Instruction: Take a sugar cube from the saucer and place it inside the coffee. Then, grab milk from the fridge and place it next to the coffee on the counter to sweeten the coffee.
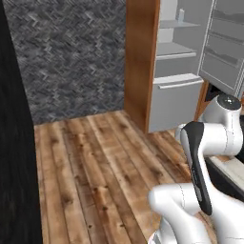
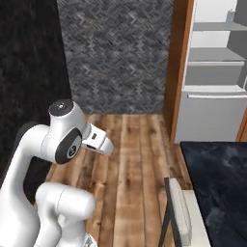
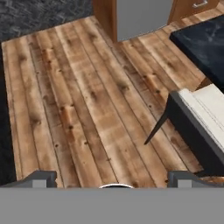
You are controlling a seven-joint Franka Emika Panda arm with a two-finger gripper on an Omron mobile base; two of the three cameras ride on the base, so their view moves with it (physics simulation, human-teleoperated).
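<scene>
I saw my gripper [image 3: 112,179] spread fully open, holding and touching nothing, over the wooden floor [image 3: 87,109], a chair [image 3: 197,127] at three o'clock.

Wood plank floor [image 1: 95,176], knotty, warm brown. Grey herringbone-tile wall [image 1: 71,52] at back, black wall [image 1: 14,143] on the left. Tall wood panel [image 1: 140,57] stands upright on the floor. Black-topped island [image 2: 217,178] at right, cream-cushioned dark-frame chair [image 3: 197,127] beside it.

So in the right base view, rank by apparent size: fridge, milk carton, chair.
1. fridge
2. chair, though it sits much nearer the camera
3. milk carton, tiny on the top shelf
</scene>
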